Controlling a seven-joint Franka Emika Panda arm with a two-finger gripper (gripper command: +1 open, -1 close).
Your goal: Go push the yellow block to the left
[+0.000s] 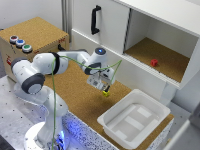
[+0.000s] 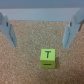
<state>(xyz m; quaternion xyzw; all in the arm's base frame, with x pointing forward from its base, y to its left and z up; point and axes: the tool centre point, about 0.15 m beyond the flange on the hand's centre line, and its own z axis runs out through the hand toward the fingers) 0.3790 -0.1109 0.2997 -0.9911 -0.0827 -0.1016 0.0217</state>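
Exterior view: your arm [image 1: 50, 67] reaches from its base at the exterior view's left out over the cork table [image 1: 82, 102]. The gripper [image 1: 103, 85] points down at mid-table. The yellow block [image 1: 106, 93] lies on the cork right under the fingertips; you cannot tell from here whether they touch it. A white bin [image 1: 134, 120] sits near the table's front edge, to the exterior view's right of the block and apart from it. Far side: a white cabinet [image 1: 150, 35] with a black handle [image 1: 94, 20] on its closed door and an open compartment holding a small red block [image 1: 154, 62] on its cork floor. At the far left a wooden box [image 1: 37, 35] carries three buttons [image 1: 20, 43] on top.

Wrist view: your gripper [image 2: 41, 27] is released, jaws standing wide apart, one finger [image 2: 9, 30] at each side of the frame. The block [image 2: 48, 57] rests flat on the cork [image 2: 20, 65], in line with the gap between the fingers, just beyond their tips and clear of both. Its top face shows a dark letter T.
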